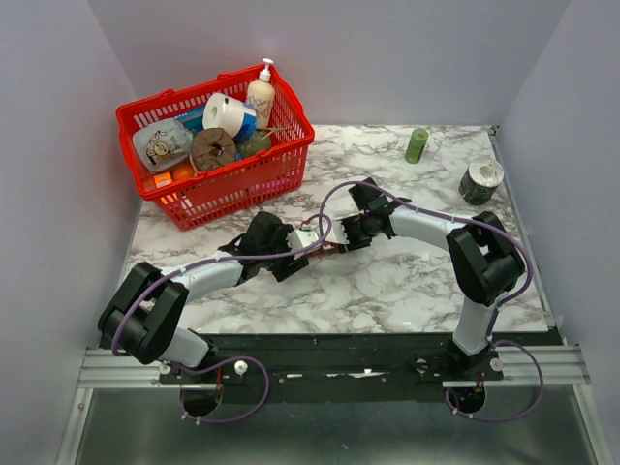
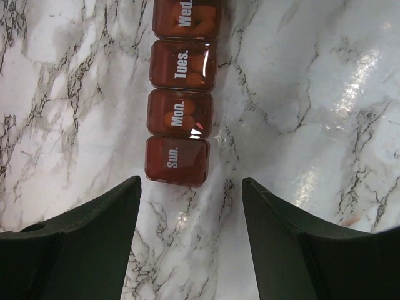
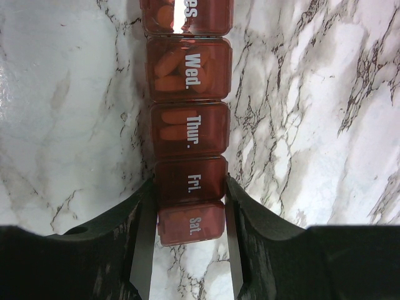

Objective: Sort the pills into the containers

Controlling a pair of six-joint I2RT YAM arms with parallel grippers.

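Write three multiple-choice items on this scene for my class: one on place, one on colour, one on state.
1. Where on the white marble table does the red plastic mesh basket stand? A near right; B far left; C centre.
2. What colour is the small slim cylinder at the far edge? A blue; B yellow; C green.
3. What is the right end effector doing? A hanging open; B gripping the basket; C clamping the dark red-brown plastic pill strip.
Key: 1B, it sits in the far left corner; 2C, its body shows green; 3C, its fingers squeeze the strip's Fri.-Sat. end.
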